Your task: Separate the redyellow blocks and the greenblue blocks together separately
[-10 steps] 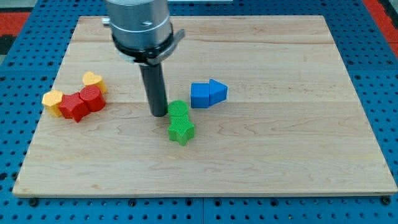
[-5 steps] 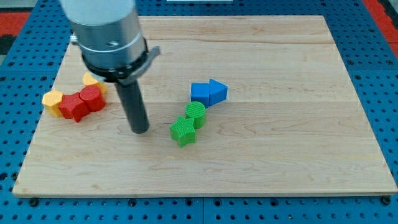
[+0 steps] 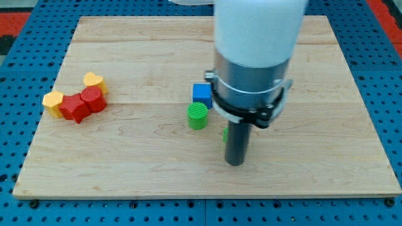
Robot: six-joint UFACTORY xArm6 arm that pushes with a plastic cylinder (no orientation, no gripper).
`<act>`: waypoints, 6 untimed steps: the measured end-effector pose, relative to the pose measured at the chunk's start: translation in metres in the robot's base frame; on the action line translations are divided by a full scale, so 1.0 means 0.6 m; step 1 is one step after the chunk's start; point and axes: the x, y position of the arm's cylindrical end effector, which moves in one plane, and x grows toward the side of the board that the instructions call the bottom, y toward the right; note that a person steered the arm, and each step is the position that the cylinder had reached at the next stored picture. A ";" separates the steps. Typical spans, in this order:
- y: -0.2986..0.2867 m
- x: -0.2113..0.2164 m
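My tip (image 3: 235, 162) rests on the board right of centre, toward the view's bottom. A green cylinder (image 3: 197, 116) stands to its upper left, touching a blue block (image 3: 201, 93) above it; the arm hides the blue triangle right of that blue block. A sliver of a second green block (image 3: 224, 134) shows at the rod's left edge, the rest hidden behind it. At the view's left, two red blocks (image 3: 81, 104) sit packed with a yellow block (image 3: 53, 100) on their left and a yellow block (image 3: 93, 80) above them.
The wooden board (image 3: 326, 125) lies on a blue pegboard (image 3: 389, 94). The arm's wide body covers the board's upper middle.
The arm has swung from the view's left to right of centre. The green star-like block has moved right and is now mostly hidden behind the rod. The green cylinder stays beside the blue block.
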 end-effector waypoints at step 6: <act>-0.193 -0.074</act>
